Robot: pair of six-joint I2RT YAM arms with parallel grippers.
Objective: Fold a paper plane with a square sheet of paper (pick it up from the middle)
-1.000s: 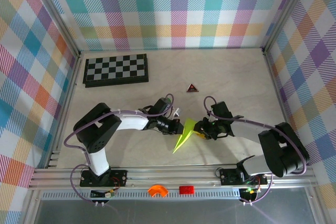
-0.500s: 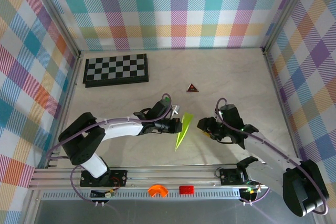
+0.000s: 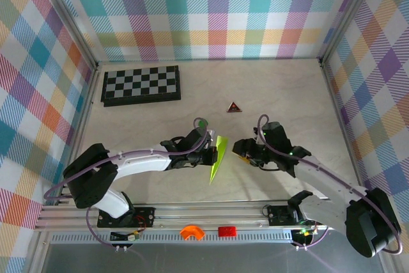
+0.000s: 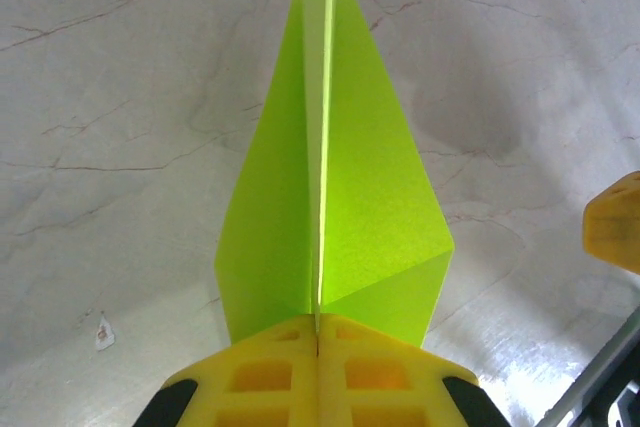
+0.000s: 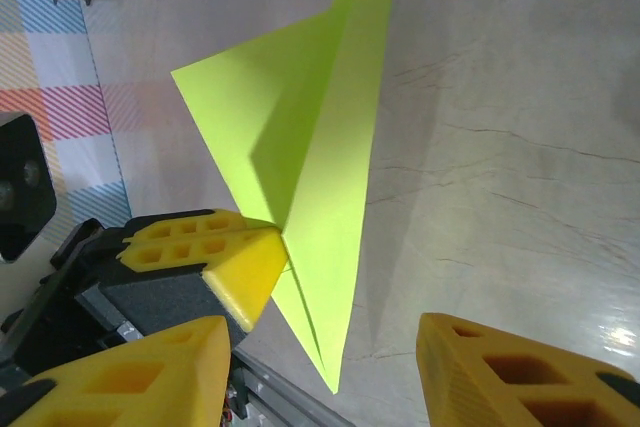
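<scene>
The paper plane [image 3: 219, 156], a narrow lime yellow-green dart with a centre crease, hangs above the table near its middle. My left gripper [image 3: 208, 155] is shut on the plane's centre fold near its wide end. In the left wrist view the yellow fingers [image 4: 270, 367] press together on the crease, and the plane [image 4: 330, 197] points away. My right gripper [image 3: 241, 149] stands open just right of the plane, apart from it. From the right wrist the plane [image 5: 310, 167] lies ahead between my open right gripper [image 5: 330, 377] fingers, with the left gripper [image 5: 215, 252] pinching it.
A black and grey chessboard [image 3: 141, 85] lies at the back left. A small dark triangular piece [image 3: 234, 107] sits behind the grippers. An orange part [image 3: 190, 232] and a red part [image 3: 227, 231] rest on the front rail. Checked walls close in three sides.
The right gripper has let go of the plane, opened and drawn slightly away. The left gripper has lifted the plane a little, turning it more edge-on.
</scene>
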